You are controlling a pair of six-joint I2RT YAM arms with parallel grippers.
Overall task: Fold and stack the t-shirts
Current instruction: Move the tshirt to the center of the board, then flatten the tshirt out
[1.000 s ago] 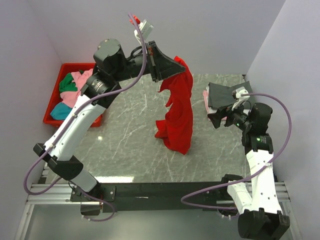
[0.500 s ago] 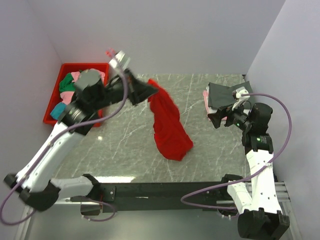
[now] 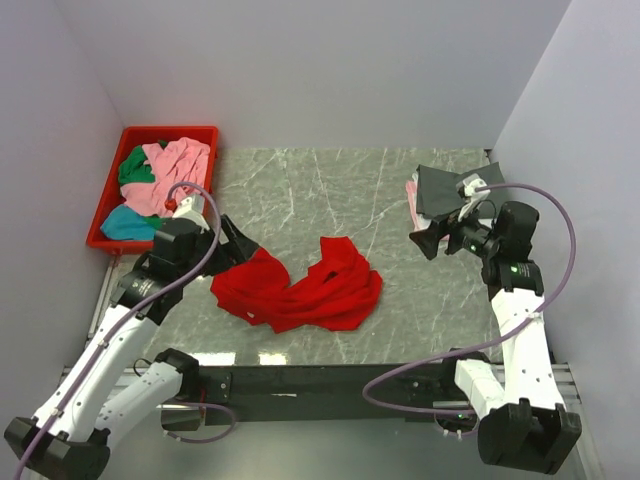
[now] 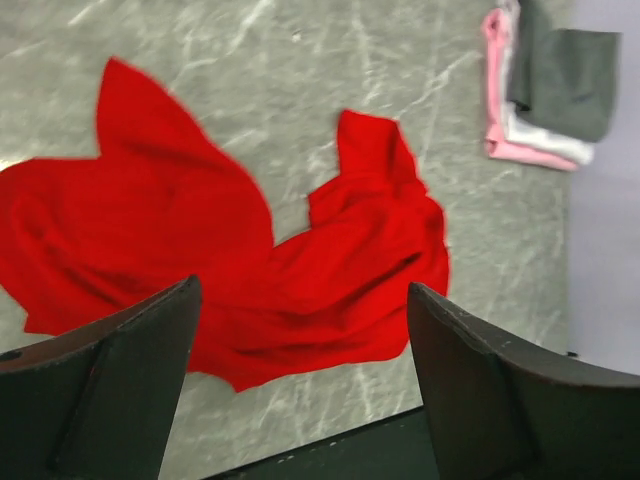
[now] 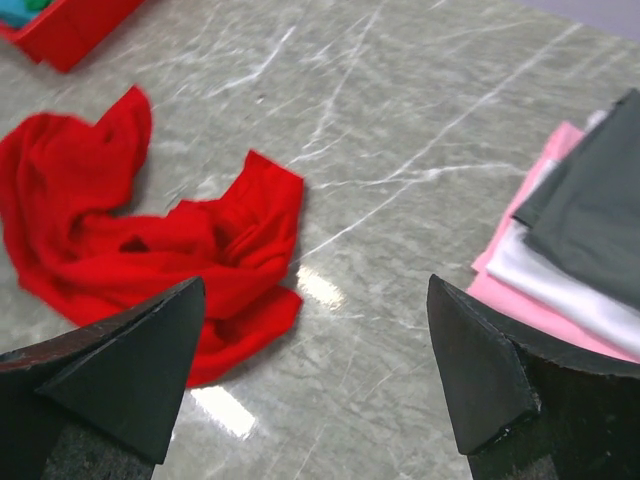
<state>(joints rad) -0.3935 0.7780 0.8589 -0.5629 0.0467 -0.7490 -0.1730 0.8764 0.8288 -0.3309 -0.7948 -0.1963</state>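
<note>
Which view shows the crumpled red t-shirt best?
Top external: the red t-shirt lies in full outline on the table. Left wrist is closer but crops its left edge, and the fingers hide its near edge. Right wrist shows it low and oblique, one finger covering part.

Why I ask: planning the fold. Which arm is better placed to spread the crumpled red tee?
Left. Its open tool hangs right over the tee's left edge; the right tool sits off by the folded stack, with bare table between.
</note>
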